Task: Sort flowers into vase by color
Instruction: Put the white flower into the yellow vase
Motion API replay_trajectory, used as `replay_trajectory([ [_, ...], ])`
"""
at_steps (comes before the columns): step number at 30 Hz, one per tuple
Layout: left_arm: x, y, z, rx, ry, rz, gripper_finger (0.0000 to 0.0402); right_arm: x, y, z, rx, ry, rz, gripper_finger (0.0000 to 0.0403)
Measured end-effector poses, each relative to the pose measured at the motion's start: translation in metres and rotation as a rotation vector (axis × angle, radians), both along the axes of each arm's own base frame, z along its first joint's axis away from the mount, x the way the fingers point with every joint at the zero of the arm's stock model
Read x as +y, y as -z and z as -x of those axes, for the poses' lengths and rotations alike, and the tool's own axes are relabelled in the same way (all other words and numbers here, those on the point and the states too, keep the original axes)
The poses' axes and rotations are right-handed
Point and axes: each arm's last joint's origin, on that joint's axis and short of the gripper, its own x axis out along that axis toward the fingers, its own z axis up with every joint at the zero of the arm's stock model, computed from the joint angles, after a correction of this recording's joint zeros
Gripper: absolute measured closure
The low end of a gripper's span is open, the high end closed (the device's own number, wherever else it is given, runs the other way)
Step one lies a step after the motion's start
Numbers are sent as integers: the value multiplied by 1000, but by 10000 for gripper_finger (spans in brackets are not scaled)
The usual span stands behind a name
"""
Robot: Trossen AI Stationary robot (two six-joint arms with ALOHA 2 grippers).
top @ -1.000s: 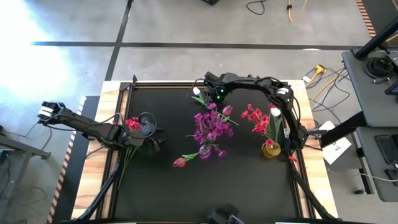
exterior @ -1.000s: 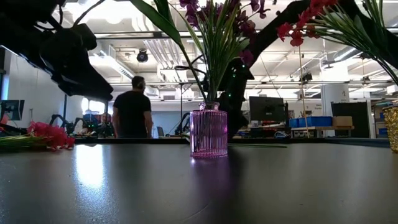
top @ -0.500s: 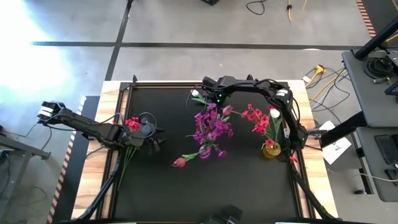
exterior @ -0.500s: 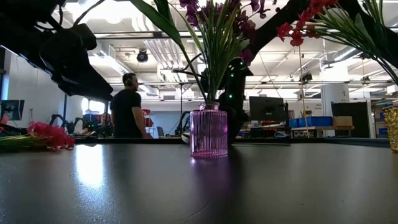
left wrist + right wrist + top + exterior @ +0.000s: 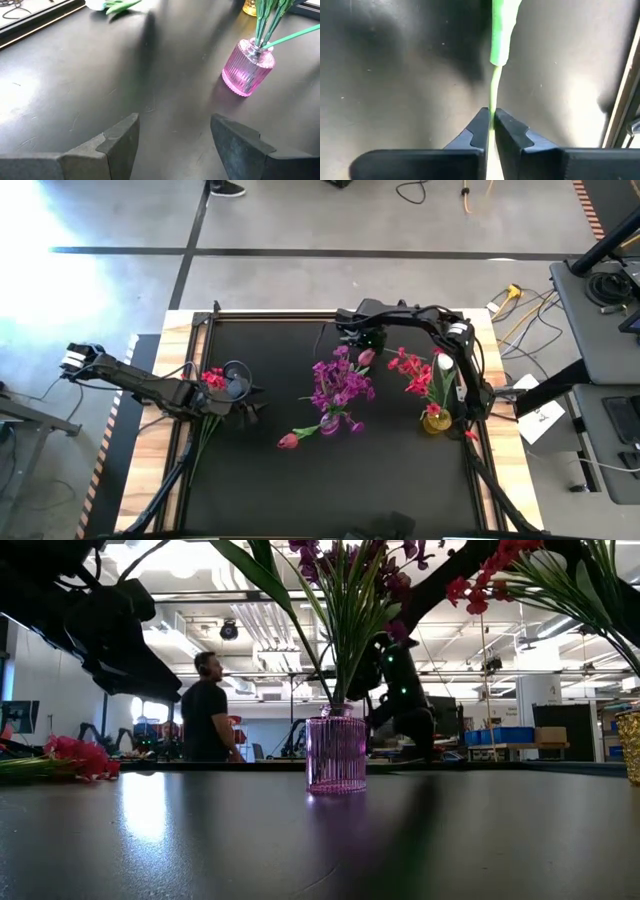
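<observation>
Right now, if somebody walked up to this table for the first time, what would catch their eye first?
Probably the pink ribbed vase at mid-table, packed with purple-magenta flowers, with a gold vase of red flowers to its right. Behind them at the far edge, the right gripper is shut on a thin green stem. On the left, the left gripper hangs open beside a bunch of pink-red flowers lying flat.

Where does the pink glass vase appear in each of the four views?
High view: the pink vase stands at the mat's centre, mostly hidden under its purple flowers.
Low view: the pink vase is at the middle, ribbed, with green stems rising from it.
Left wrist view: the pink vase is at the upper right, beyond the open left pincer.
Right wrist view: not in it.
Shared landmark: the yellow vase.
</observation>
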Motion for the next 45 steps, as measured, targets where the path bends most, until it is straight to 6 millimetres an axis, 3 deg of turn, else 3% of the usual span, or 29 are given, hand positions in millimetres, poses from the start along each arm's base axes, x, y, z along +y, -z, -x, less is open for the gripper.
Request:
replay_trajectory([
  [10,0,0,0,1,2,-2,173,-3,0,-12,-127,23,69,250],
  [15,0,0,0,0,1,-2,173,-12,0,-21,-274,46,92,225],
  [22,0,-1,0,-8,0,2,173,-27,13,-21,-342,119,114,270],
  [26,0,-2,-1,-22,-18,-8,173,-29,19,-21,-335,157,111,326],
  [29,1,-3,-2,-41,-34,-13,173,-30,12,-21,-359,180,138,378],
  [32,0,-5,-3,-67,-37,-7,173,-33,-13,-23,-445,175,184,388],
  [39,0,-7,-4,-89,-39,8,173,-22,-132,5,-772,148,375,390],
  [45,-1,-10,-5,-122,-36,11,173,32,-235,55,-1236,36,503,390],
])
